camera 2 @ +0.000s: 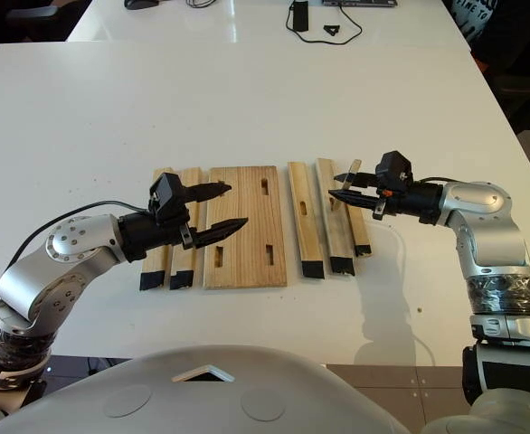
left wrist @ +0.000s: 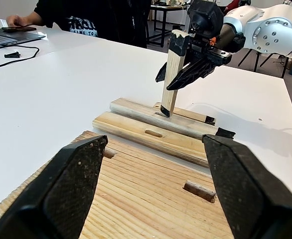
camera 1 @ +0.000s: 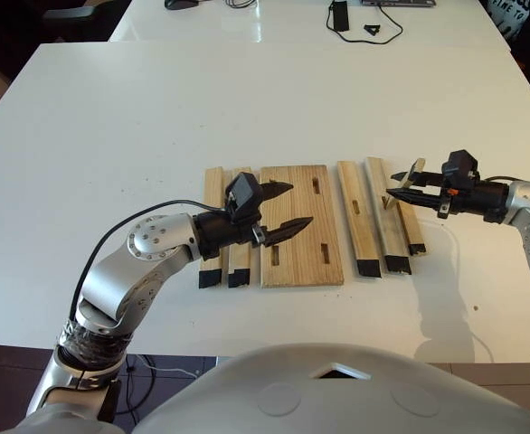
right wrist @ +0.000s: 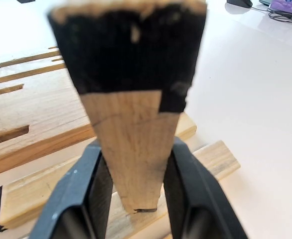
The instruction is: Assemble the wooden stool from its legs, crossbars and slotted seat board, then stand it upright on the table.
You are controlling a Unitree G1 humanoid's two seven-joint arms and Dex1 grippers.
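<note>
Right hand [camera 1: 397, 184] is clamping a short crossbar [left wrist: 172, 79] upright, its lower end meeting the slot of a leg [camera 1: 387, 231]. That leg is lying flat toward the counter's right edge, long axis running from far edge to near edge. The push is probably going straight down, and this arm is nearer. Left hand [camera 1: 297, 203] is hovering with fingers apart over the seat board [camera 1: 306, 244] at mid-counter.

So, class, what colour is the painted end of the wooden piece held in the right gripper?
Black, above the bare pale wood of the wooden piece; clearest in the right wrist view.
</note>
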